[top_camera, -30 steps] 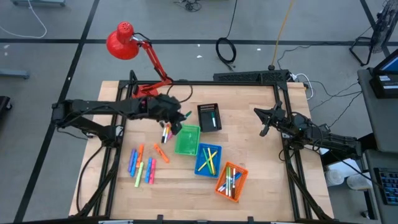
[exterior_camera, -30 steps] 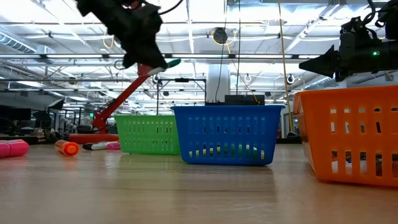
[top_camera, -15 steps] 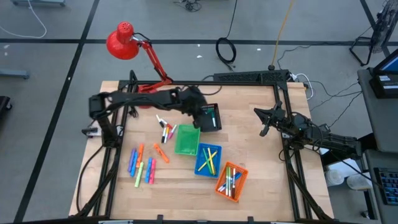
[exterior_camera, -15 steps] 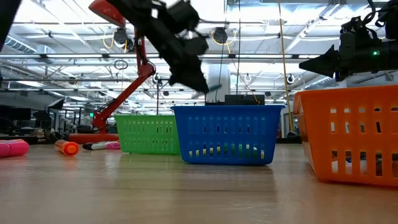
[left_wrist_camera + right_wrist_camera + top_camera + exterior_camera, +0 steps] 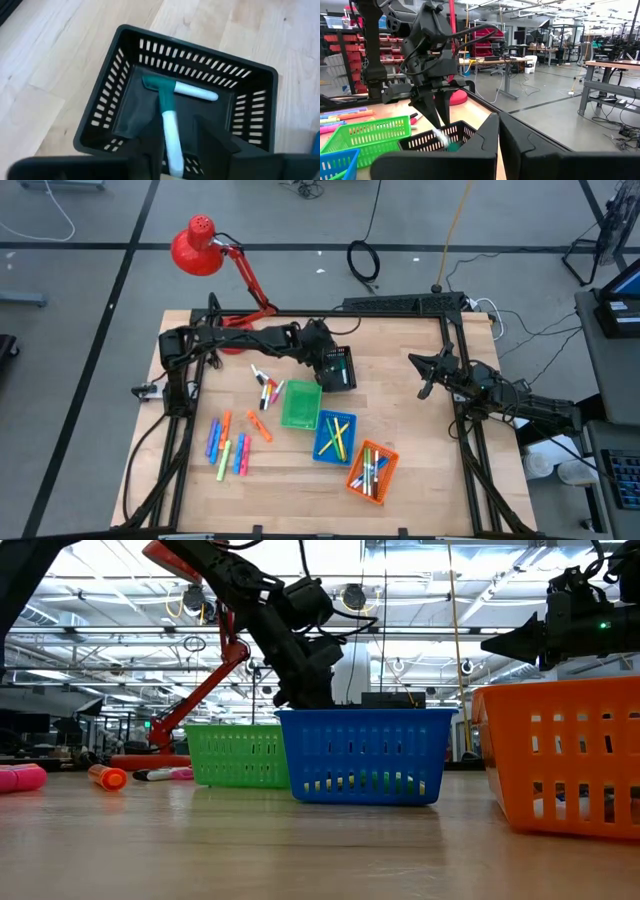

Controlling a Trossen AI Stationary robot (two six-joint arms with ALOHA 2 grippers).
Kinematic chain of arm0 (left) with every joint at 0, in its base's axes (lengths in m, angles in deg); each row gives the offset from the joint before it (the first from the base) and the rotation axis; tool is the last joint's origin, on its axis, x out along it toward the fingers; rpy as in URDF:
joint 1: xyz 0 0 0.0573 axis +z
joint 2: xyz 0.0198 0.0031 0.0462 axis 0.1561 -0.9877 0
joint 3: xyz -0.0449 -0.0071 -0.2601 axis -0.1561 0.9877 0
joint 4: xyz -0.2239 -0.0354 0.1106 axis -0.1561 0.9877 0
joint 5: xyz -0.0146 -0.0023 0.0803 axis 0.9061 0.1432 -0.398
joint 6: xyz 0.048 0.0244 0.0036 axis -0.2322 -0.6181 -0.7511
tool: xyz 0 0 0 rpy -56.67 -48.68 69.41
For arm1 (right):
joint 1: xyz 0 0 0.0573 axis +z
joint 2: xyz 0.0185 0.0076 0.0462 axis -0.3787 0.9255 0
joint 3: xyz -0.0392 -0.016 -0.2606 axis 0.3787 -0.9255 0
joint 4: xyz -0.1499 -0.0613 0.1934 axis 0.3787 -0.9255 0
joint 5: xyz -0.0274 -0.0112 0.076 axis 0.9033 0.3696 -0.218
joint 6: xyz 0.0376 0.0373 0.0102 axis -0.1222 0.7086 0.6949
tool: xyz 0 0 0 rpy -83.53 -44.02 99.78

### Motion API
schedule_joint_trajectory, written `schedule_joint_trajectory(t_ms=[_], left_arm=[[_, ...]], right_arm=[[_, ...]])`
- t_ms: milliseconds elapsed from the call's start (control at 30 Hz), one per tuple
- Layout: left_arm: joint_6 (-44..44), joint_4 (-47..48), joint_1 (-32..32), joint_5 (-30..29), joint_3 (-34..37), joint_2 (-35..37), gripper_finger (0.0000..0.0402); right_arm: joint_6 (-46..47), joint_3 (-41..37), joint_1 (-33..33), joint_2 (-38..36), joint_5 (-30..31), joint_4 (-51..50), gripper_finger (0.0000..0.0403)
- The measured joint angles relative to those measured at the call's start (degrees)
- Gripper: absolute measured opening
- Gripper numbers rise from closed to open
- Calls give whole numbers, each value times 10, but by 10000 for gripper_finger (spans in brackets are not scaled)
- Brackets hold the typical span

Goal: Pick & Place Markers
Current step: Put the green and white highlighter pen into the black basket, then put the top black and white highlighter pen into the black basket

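My left gripper [image 5: 325, 362] hangs over the black mesh basket [image 5: 340, 370], its fingers pointing down and apart. A white marker with a teal cap [image 5: 170, 135] stands between them, cap end down in the basket; it also shows in the right wrist view [image 5: 445, 138]. A second white marker [image 5: 196, 92] lies on the basket's floor. My right gripper [image 5: 426, 375] waits shut and empty above the table's right side. Loose markers [image 5: 228, 448] lie on the table at the left. My left gripper has the marker's white body [image 5: 172, 150] lying along its fingers, close against one finger [image 5: 150, 142]. A gap shows between the marker and the other finger [image 5: 202, 135]. The marker slants down, its teal cap [image 5: 161, 95] inside the basket. Whether the fingers still touch it I cannot tell.
A green basket [image 5: 300, 405], a blue basket [image 5: 333, 437] and an orange basket [image 5: 372, 470], the last two with markers in them, stand in a row near the middle. More loose markers [image 5: 265, 392] lie beside the green basket. A red lamp [image 5: 200, 248] stands at the far left.
My left gripper has gone from above the loose markers toward the table's right edge, carrying the teal-capped marker, and has come down over the black basket. Its fingers have tipped from slanting to pointing more steeply down.
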Motion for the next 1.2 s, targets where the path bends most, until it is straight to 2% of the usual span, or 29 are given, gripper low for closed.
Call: schedule_joint_trajectory(t_ms=[267, 367, 467, 600, 733, 867, 1033, 1200], left_arm=[[-20, -5, 1, -1, 0, 7, 160], [-36, 58, 5, -1, -1, 40, 171], [-22, 182, 7, -26, -1, 80, 179], [46, 296, -4, -100, 34, 135, 181], [132, 310, -22, -177, 127, 203, 175], [230, 298, -23, -184, 221, 263, 159], [390, 224, -8, -179, 312, 307, 138], [432, 210, 6, -166, 354, 304, 123]], right_arm=[[0, 0, 0, 0, 0, 0, 0], [0, 0, 0, 0, 0, 0, 0], [0, 0, 0, 0, 0, 0, 0], [0, 0, 0, 0, 0, 0, 0], [0, 0, 0, 0, 0, 0, 0], [0, 0, 0, 0, 0, 0, 0], [0, 0, 0, 0, 0, 0, 0], [0, 0, 0, 0, 0, 0, 0]])
